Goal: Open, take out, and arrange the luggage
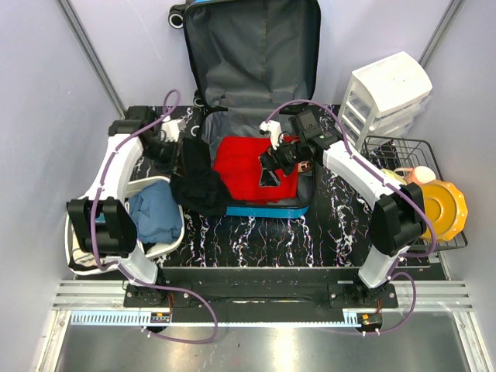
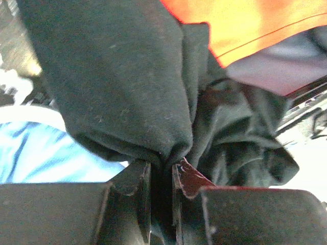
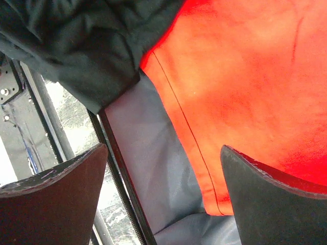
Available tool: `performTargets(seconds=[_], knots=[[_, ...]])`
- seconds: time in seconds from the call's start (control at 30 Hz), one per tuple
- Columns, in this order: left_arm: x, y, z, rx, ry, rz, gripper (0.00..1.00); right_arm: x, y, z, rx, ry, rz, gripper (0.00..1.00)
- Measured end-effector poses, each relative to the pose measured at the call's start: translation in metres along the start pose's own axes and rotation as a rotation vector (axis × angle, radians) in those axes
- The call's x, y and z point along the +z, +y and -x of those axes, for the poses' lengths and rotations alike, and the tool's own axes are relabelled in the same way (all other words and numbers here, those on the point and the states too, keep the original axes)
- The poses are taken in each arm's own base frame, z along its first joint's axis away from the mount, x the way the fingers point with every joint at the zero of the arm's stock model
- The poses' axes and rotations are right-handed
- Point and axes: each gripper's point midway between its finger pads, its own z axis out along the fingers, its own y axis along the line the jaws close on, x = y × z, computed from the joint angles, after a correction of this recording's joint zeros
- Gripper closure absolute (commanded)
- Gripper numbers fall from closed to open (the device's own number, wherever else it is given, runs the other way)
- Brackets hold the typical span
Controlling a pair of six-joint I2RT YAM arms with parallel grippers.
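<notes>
The luggage (image 1: 256,58) lies open, its grey-lined lid leaning on the back wall and its blue-edged base (image 1: 267,209) on the table. A red garment (image 1: 244,167) fills the base. A black garment (image 1: 198,186) hangs over the base's left rim, and my left gripper (image 1: 184,151) is shut on it. In the left wrist view the black cloth (image 2: 127,76) is pinched between the fingers at my left gripper (image 2: 162,171). My right gripper (image 1: 271,167) hovers open over the red garment (image 3: 240,87). Between the tips of my right gripper (image 3: 163,196) grey lining (image 3: 148,163) and the red garment's edge show.
A white tub (image 1: 174,236) holding blue cloth (image 1: 155,213) stands left of the luggage. At the right are a white drawer unit (image 1: 387,97) and a wire basket (image 1: 403,143) with a yellow plate (image 1: 443,205) and a pink cup (image 1: 423,174).
</notes>
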Motion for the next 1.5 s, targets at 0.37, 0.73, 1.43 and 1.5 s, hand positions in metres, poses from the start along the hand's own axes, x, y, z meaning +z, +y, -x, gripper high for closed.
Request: performTargets(seconds=[0.37, 0.73, 1.43, 1.5], knots=[[-0.122, 0.12, -0.085, -0.092, -0.055, 0.336, 1.0, -0.002, -0.004, 0.008, -0.036, -0.018, -0.018, 0.0], [-0.16, 0.213, -0.219, -0.233, 0.148, 0.464, 0.5, -0.002, -0.003, 0.01, -0.041, -0.022, -0.015, 0.0], [-0.183, 0.101, -0.041, 0.272, -0.108, 0.573, 0.01, 0.007, -0.08, -0.004, -0.001, 0.099, -0.329, 0.1], [-0.164, 0.075, -0.017, 0.281, -0.163, 0.483, 0.01, 0.004, -0.082, -0.004, 0.02, 0.095, -0.337, 0.11]])
